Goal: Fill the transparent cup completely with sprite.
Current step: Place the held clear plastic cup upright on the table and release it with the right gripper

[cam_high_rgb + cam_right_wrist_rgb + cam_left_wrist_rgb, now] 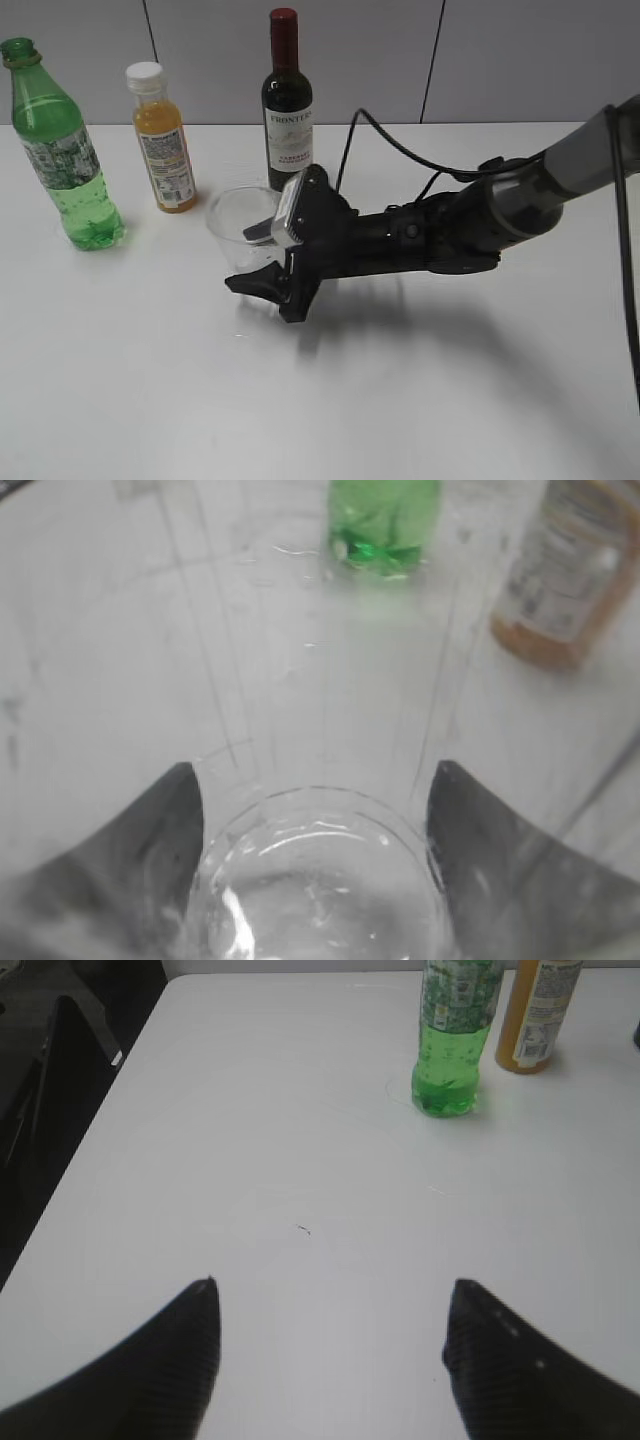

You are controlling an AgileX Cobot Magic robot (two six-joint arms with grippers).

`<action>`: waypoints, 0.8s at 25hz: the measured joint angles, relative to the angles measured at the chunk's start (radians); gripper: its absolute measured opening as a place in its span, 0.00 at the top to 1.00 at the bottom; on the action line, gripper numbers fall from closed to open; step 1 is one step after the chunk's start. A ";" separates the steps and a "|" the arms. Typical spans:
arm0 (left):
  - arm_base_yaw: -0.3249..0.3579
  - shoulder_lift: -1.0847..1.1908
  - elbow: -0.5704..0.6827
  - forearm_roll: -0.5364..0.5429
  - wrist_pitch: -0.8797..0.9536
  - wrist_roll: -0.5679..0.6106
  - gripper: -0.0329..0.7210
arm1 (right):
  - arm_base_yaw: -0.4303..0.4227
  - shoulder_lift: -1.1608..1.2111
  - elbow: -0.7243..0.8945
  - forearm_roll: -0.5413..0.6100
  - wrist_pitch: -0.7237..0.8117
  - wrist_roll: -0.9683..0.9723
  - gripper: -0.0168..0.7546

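We've got the right gripper (pixel 262 262) pinching the clear cup (pixel 236 225) from the side, near the middle of the table (pixel 420 400). The left gripper (pixel 330 1345) is spread wide over bare tabletop, holding nothing. So we're at the step of moving the cup and setting it down. The Sprite bottle (pixel 62 160) stands capped, well off to the left beside the orange juice (pixel 164 140). Next we'd need the left one to grab it and, once the cap is off, tip it over the rim.
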 joint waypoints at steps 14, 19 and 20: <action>0.000 0.000 0.000 0.000 0.000 0.000 0.24 | 0.024 0.039 -0.027 -0.040 0.051 0.031 0.29; 0.000 0.000 0.000 0.000 0.000 0.000 0.24 | 0.024 0.042 -0.030 -0.030 0.081 0.036 0.18; 0.000 0.000 0.000 0.000 0.000 0.000 0.24 | 0.024 0.042 -0.030 -0.028 0.084 0.038 0.17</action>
